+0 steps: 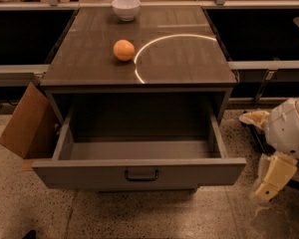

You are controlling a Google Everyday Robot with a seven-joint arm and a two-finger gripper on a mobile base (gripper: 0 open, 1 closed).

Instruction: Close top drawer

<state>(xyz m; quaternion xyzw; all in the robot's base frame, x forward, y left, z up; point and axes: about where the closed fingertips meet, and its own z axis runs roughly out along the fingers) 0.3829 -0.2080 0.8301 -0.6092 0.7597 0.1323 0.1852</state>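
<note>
The top drawer [139, 172] is a wide grey metal drawer with a small dark bar handle [141, 175] centred on its flat front. It stands pulled far out of the cabinet, and its inside [139, 148] is bare. My gripper [270, 183], cream coloured, hangs low at the right edge of the view. It is to the right of the drawer's front right corner and clear of it, at about the height of the cabinet top. The white rounded arm [291, 128] sits above it.
The cabinet top [184, 63] carries an orange [124, 50] and a white bowl [126, 8] near the back. A brown cardboard flap [25, 123] leans against the cabinet's left side. Dark benches run behind. Speckled floor [139, 215] lies in front.
</note>
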